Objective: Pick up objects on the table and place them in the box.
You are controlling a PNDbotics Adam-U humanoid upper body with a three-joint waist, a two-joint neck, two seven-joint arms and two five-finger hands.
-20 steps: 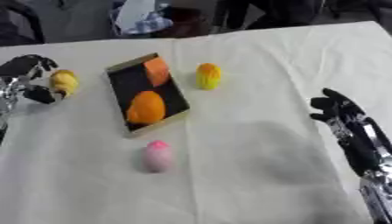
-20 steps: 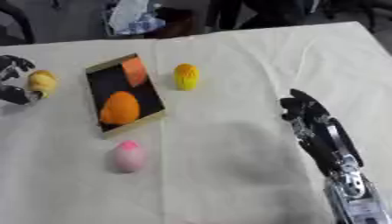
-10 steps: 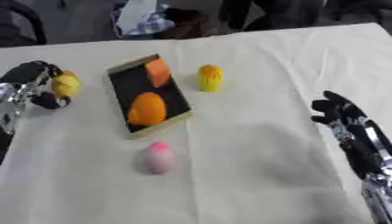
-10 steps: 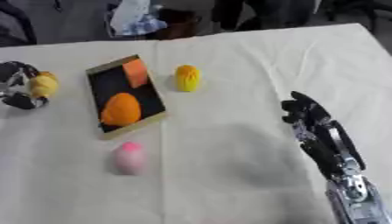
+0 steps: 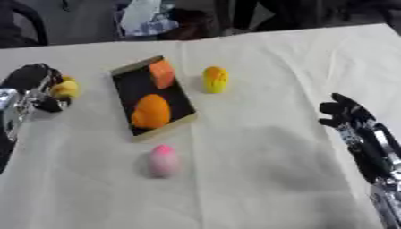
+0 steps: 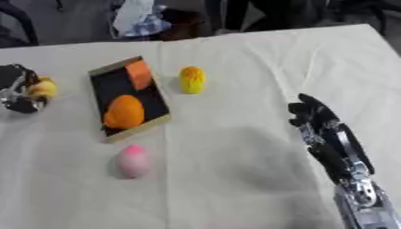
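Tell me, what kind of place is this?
Probably a robot test room or lab, not a home. A table under a cream cloth holds toy-like foods, such as a yellow corn-shaped piece, beside a shallow black box with a wooden rim, and black robot hands work there.

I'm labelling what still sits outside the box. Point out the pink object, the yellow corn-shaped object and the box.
pink object (image 5: 164, 161), left eye view, middle of its body
yellow corn-shaped object (image 5: 215, 79), left eye view, its middle
box (image 5: 129, 81), left eye view, bare black floor
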